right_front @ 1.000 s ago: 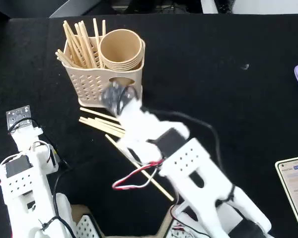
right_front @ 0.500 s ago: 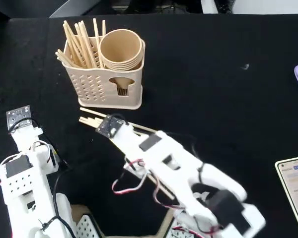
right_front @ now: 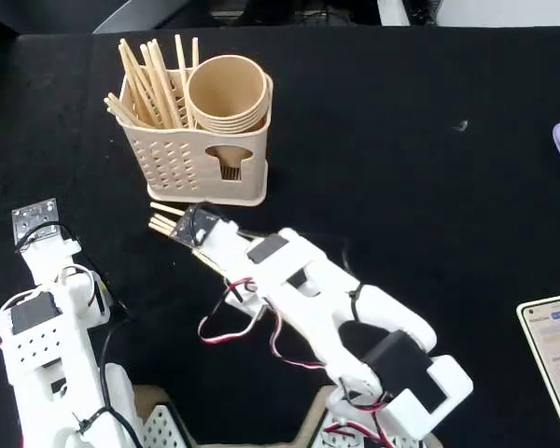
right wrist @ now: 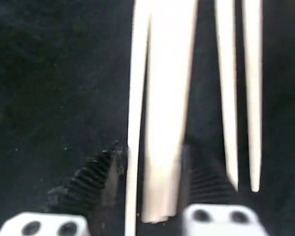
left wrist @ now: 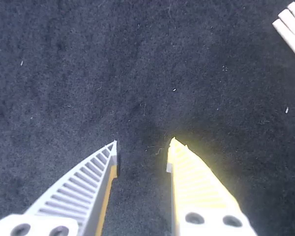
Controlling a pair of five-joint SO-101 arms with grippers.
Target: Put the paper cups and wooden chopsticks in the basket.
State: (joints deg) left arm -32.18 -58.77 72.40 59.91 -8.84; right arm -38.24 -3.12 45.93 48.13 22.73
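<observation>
Basket point(right_front: 182, 163): stands upright on the black table point(right_front: 401, 168), away from both arm bases.
Paper cups point(right_front: 229, 89): stacked one in another, upright in the basket's right compartment as the high view shows it.
Stored chopsticks point(right_front: 149, 79): a bundle standing on end in the basket's other compartment, beside the cups.
Loose chopsticks point(right_front: 165, 224) point(right wrist: 162, 98): flat on the table just in front of the basket, on its arm side.
Right gripper point(right_front: 189, 227) point(right wrist: 152, 152): down over the loose chopsticks near the basket's front wall; its jaws are closing around a few of them, and two more sticks point(right wrist: 241, 73) lie just outside one finger.
Left gripper point(left wrist: 142, 147): over bare table, well off from the basket on the arm side; jaws parted with nothing between them, stick ends point(left wrist: 290, 24) near.
</observation>
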